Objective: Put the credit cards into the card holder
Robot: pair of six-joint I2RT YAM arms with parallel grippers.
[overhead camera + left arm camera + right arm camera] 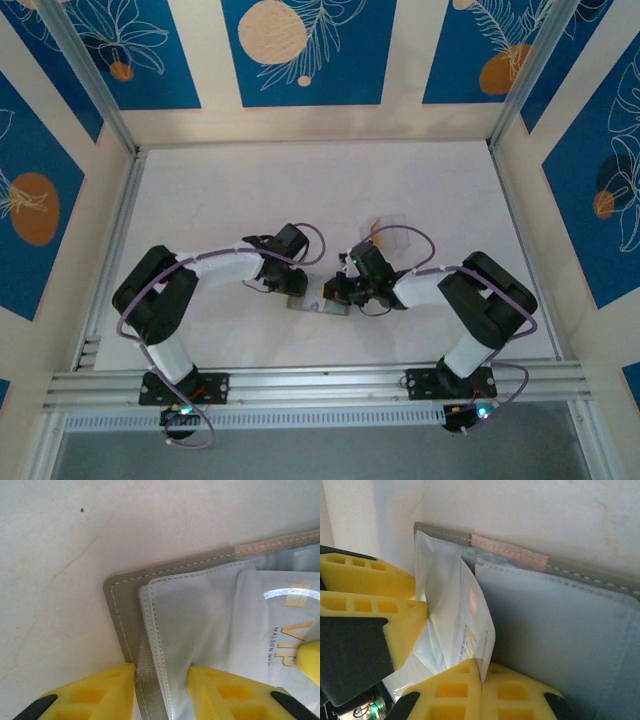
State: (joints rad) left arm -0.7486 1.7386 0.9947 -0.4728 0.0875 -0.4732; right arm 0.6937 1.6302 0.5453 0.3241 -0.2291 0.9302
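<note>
The card holder (300,301) lies open on the table between both arms, its grey stitched cover (122,595) under pale clear sleeves (200,615). My left gripper (162,692) straddles the holder's edge, one yellow finger against the cover and the other on a sleeve leaf. My right gripper (482,677) is shut on the corner of a white credit card (470,615) with gold "VIP" lettering (287,630). The card stands tilted with its far end in the sleeve pocket of the holder (560,625). The left gripper's fingers (370,580) hold that sleeve from the left.
A clear plastic box with something orange in it stands on the white table just beyond the right gripper (335,292). Aluminium frame rails (320,385) run along the near edge and the sides. The right gripper's fingertip (311,662) shows at the edge of the left wrist view.
</note>
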